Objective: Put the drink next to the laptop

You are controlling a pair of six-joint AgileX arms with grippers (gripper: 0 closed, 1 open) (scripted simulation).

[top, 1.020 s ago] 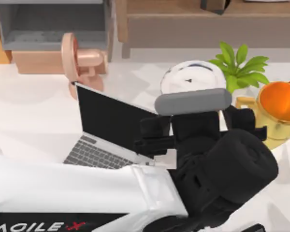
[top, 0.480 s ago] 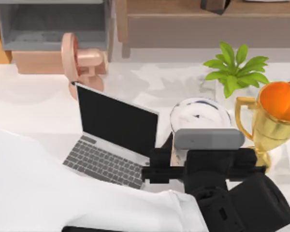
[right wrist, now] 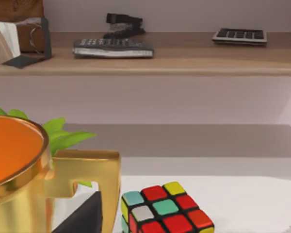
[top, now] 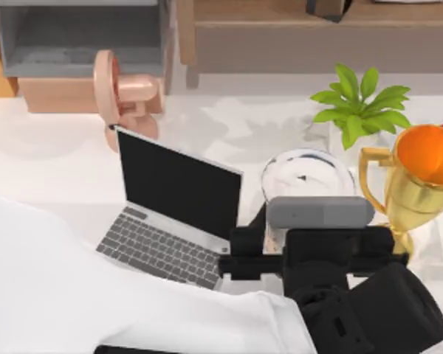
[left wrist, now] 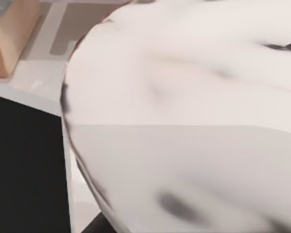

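Note:
The drink (top: 306,174) shows from above as a white round lid, standing just right of the laptop (top: 170,214), whose black screen is open over a grey keyboard. My left gripper (top: 304,232) reaches in from the near side and is shut on the drink's cup below the lid. Its grey camera bar covers the cup's near edge. In the left wrist view the drink (left wrist: 184,121) is a pale curved surface very close up, with the laptop's dark screen (left wrist: 24,165) beside it. My right arm's wrist view looks across the table's right side.
A gold trophy cup with an orange (top: 421,177) stands right of the drink, and a green plant (top: 358,103) stands behind it. A pink fan (top: 122,96) sits behind the laptop. A colour cube (right wrist: 165,208) lies beside the trophy cup (right wrist: 24,184).
My left gripper has carried the drink from the back of the table toward the near side and rightward, to beside the laptop's right edge. Over the last half second it barely moved.

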